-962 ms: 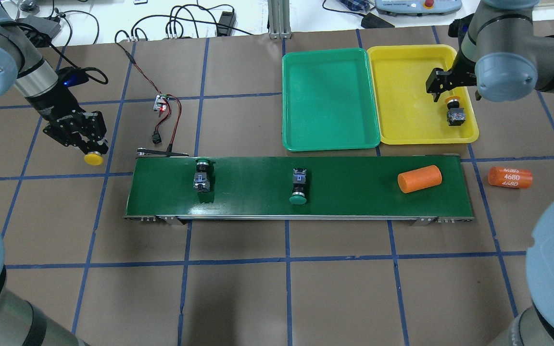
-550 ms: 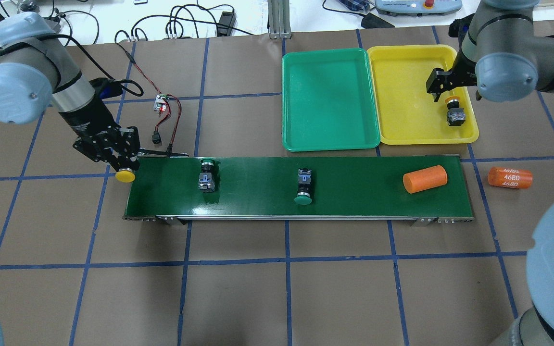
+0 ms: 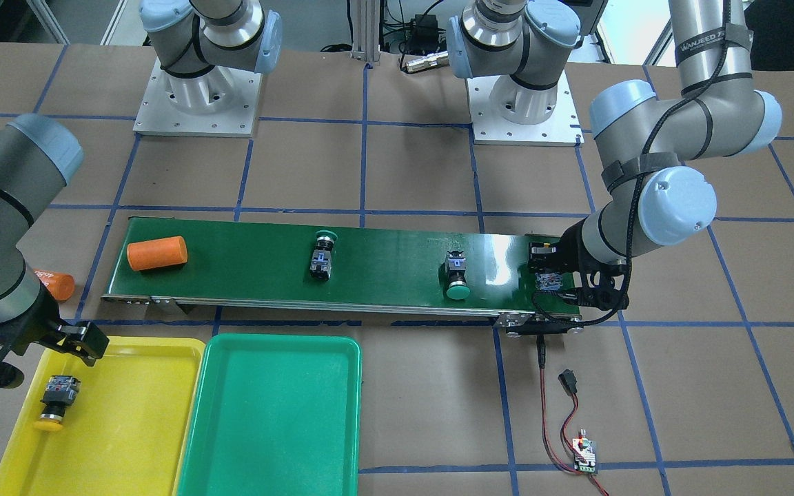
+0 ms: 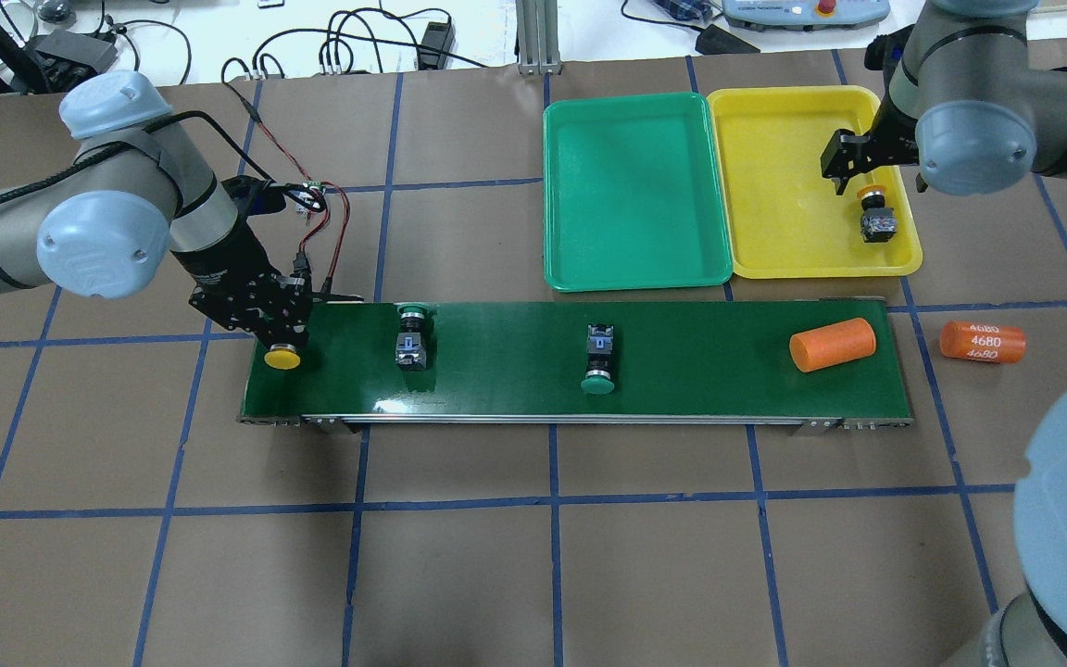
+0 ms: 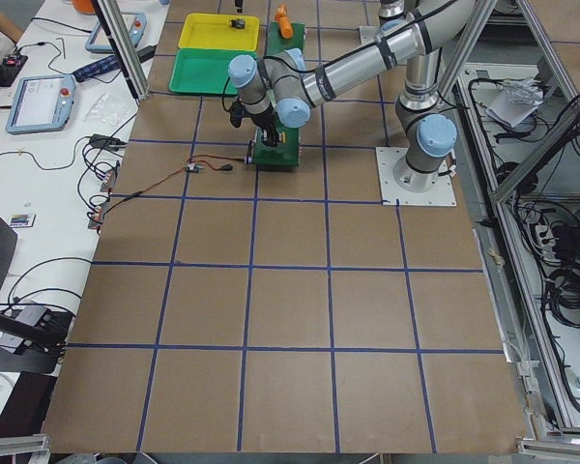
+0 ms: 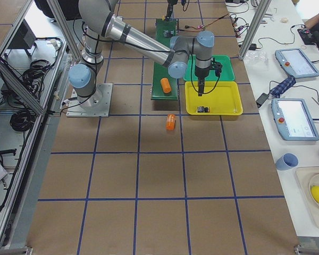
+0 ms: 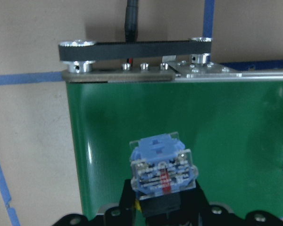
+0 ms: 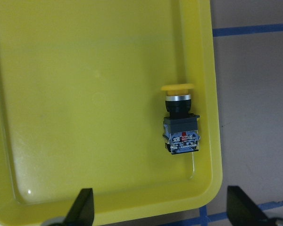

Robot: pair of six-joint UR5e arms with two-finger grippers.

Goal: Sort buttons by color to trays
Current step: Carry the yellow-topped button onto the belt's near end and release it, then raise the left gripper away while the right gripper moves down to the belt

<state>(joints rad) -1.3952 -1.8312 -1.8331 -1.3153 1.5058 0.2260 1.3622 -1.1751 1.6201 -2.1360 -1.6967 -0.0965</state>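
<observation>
- The left gripper (image 4: 279, 335) is pinched on a yellow-capped push-button switch with a black-and-grey body (image 4: 282, 356). Its cap faces the robot's side and its blue-and-clear terminal block is turned up to the wrist camera.
- This held button sits just inside the left end of the long dark-green conveyor belt (image 4: 682, 361). It is near the black drive band with silver pulleys (image 7: 129, 47) on the far edge. I cannot tell whether the cap touches the belt.
- A green-capped button (image 4: 412, 338) lies to its right with bare belt between them. Further along are a second green-capped button (image 4: 597, 361) and a plain orange cylinder (image 4: 832, 345).
- The left arm reaches in low across the brown gridded table (image 4: 552, 556), its wrist bent down and tilted over the belt's end.
- The right gripper (image 8: 161, 205) hangs above the shallow yellow plastic tray (image 4: 774, 185), its fingers spread wide and holding nothing.
- Below it another yellow-capped button (image 8: 180, 127) lies on its side, close to the tray's right wall and near corner. Open tray floor stretches to its left.
- The shallow green plastic tray (image 4: 631, 185) touches the yellow tray's left rim.
- An orange cylinder marked 4680 (image 4: 982, 342) rests on the table beyond the belt's right end.
</observation>
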